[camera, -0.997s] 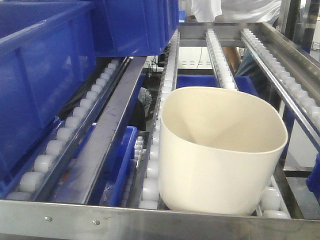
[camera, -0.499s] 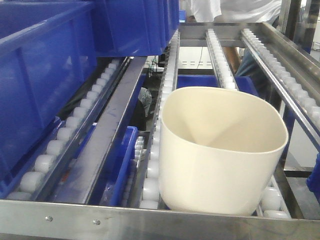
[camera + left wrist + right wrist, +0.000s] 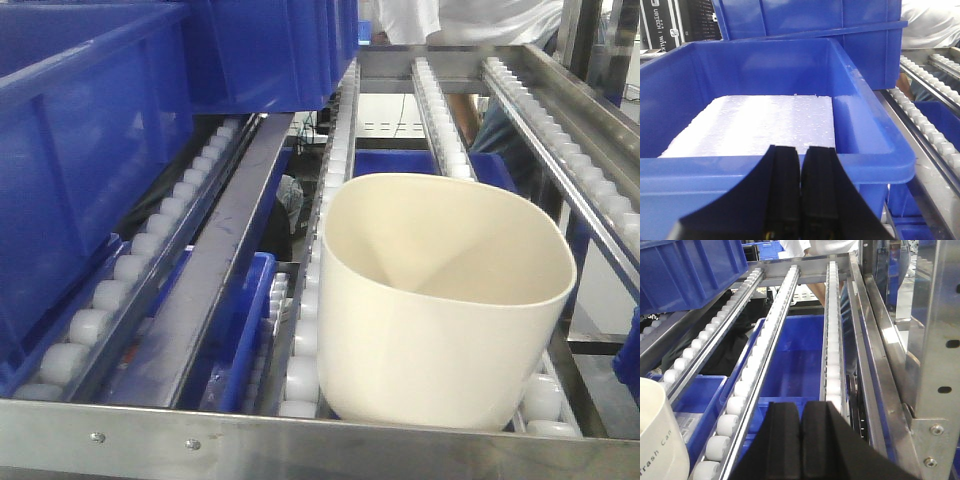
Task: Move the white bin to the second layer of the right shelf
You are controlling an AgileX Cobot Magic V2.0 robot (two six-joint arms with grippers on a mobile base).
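Observation:
The white bin stands upright and empty on the roller rails of the right shelf level, near its front steel edge. Its side also shows at the lower left of the right wrist view. My right gripper is shut and empty, to the right of the bin above the rails. My left gripper is shut and empty, in front of a blue crate. Neither gripper touches the bin.
Blue crates sit on the left rails, one holding a white foam slab. More blue crates lie on the level below. A steel upright stands at the right. A person in white stands behind the rack.

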